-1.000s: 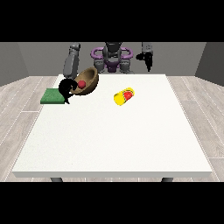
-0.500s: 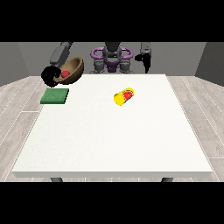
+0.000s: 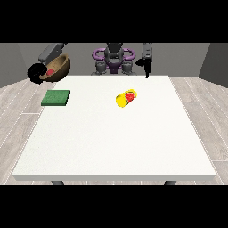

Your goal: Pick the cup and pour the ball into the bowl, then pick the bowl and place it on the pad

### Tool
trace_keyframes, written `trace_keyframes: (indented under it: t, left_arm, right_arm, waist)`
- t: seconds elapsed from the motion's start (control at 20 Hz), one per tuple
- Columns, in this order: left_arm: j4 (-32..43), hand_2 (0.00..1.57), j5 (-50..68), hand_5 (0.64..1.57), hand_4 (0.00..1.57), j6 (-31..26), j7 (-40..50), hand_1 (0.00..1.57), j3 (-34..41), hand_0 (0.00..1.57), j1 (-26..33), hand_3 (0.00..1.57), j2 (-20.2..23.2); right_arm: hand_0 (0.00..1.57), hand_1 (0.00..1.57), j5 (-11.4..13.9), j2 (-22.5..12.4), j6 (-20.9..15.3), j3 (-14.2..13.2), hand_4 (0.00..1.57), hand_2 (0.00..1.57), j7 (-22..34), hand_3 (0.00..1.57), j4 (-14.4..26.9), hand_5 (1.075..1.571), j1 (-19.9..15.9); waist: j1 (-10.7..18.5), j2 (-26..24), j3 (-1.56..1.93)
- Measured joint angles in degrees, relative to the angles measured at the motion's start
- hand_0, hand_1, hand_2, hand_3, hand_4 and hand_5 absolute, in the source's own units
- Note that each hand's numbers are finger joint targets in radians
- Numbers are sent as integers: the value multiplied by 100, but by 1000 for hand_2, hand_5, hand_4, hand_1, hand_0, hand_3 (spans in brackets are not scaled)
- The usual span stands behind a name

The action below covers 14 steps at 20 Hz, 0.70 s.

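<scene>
Up and left of the pad (image 3: pixel 56 98), my hand at the view's left (image 3: pixel 36 72) grips the bowl (image 3: pixel 57 67), fingers curled on its rim. The pad lies below, toward the table's middle.

A large white rectangular table (image 3: pixel 116 133) is seen from across, with the robot at its far edge. At the view's left, a brown wooden bowl (image 3: pixel 58 67) is held raised in the air by a black hand (image 3: pixel 36 72), beyond the table's left far corner and tilted on its side so that its opening is turned toward that hand; a small red ball (image 3: pixel 50 72) is seen inside it. A flat green square pad (image 3: pixel 56 98) lies on the table below and in front of the bowl, apart from it. A yellow cup (image 3: pixel 126 98) lies on its side near the table's middle, a red print showing on its wall. At the view's right, the other black hand (image 3: pixel 146 67) is held over the far edge, nothing in it.
</scene>
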Motion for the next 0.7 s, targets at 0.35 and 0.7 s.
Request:
trace_keyframes:
  t: [0.35,0.7]
  left_arm:
    - [-121,0,-134,1358,1167,56,-392,0,-107,0,18,0,-118]
    - [-200,0,-235,1361,1166,109,-530,0,-143,0,-4,0,-167]
  right_arm:
    - [1549,1549,-201,-402,571,-302,766,1571,-555,730,510,1519,96]
    - [1273,1273,179,-797,-234,-243,0,1390,-1004,1377,655,1570,85]
  waist:
    - [150,602,6]
    - [300,802,4]
